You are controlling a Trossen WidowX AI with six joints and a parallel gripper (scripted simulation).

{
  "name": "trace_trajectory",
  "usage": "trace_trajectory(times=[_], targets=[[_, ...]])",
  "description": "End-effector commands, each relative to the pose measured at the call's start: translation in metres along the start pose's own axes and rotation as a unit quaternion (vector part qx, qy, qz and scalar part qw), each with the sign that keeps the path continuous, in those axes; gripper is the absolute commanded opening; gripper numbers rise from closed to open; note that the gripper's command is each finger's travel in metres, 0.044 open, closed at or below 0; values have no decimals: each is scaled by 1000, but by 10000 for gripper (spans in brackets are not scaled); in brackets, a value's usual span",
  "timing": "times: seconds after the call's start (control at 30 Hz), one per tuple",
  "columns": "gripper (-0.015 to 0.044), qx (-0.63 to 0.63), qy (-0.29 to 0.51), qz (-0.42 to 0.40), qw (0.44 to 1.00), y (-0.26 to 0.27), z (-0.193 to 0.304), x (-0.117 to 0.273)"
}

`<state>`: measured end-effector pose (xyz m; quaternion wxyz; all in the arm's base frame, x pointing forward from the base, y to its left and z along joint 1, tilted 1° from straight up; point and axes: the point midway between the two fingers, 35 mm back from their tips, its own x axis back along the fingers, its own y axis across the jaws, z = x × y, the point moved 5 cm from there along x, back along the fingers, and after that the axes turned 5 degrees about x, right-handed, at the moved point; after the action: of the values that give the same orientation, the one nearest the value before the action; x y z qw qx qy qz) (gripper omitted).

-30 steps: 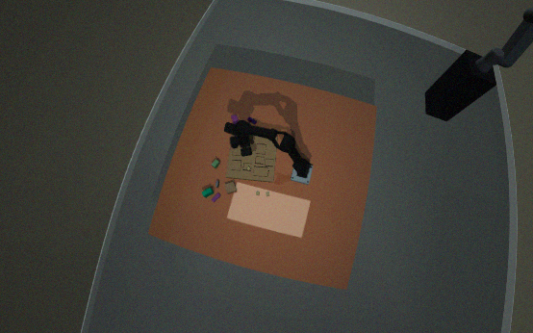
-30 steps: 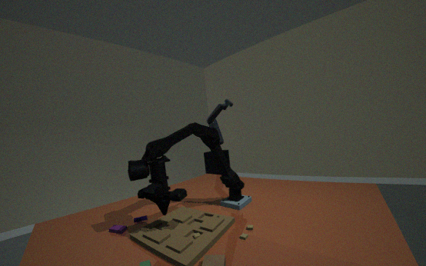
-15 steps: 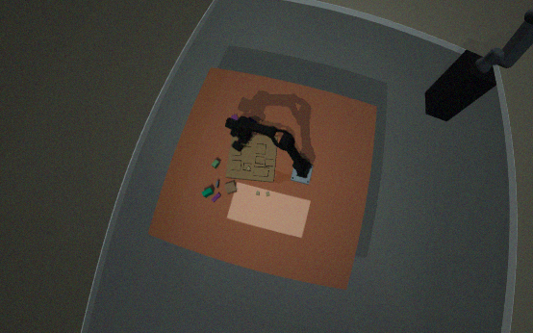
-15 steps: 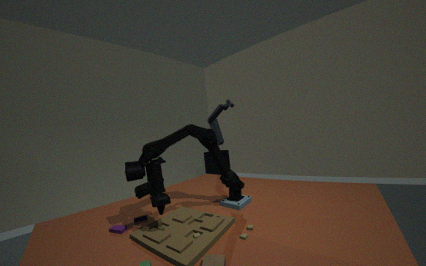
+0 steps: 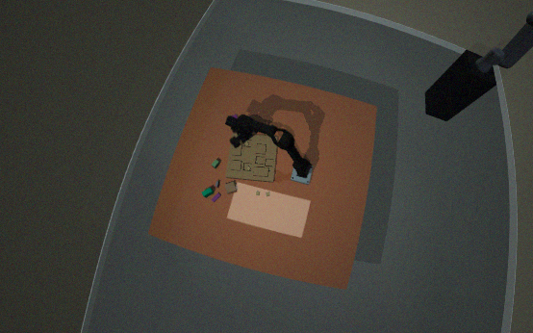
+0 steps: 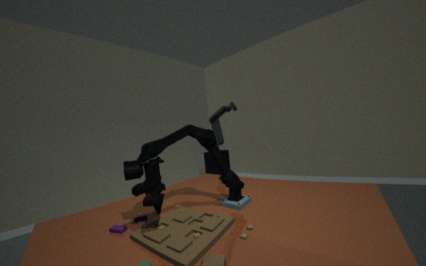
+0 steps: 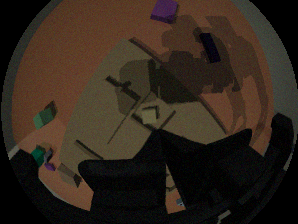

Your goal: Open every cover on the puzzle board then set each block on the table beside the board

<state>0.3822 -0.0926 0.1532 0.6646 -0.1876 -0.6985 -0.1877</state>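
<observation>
Claw closed above the board, pale blocks sitting in their wells

Working from the lower part of the exterior view inward, I first meet the puzzle board [image 5: 251, 155] [image 6: 204, 243] [image 7: 100, 110]. Its covers [image 5: 237, 166] [image 6: 179, 244] [image 7: 120, 112] look like stiff, thin plates; I'd push on an edge, parallel to the board, since pressing down could make one bind.

The nearer pale block [image 5: 248, 167] [image 6: 196, 234] sits in a well around the board's middle. I judge it light and rigid, best pinched by opposite sides, straight down.

Farther in, the other pale block [image 5: 246, 144] [image 6: 161, 227] [image 7: 149, 116] is in an uncovered well, just above the fingertips in the wrist view. Its low profile leaves little to grip; a skewed pinch might flick it loose.

My claw [image 5: 242, 129] [image 6: 158, 212] [image 7: 157, 133] is closed, with nothing visible in it. I'd open it before going for either block.
</observation>
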Motion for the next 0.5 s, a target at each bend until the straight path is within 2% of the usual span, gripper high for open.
trace_trajectory(times=[0.0,0.23,0.47], targets=[[0,-5,1,-3,1000,1,0,-11],[0,-5,2,-3,1000,1,1,-44],[0,-5,2,-3,1000,2,2,-48]])
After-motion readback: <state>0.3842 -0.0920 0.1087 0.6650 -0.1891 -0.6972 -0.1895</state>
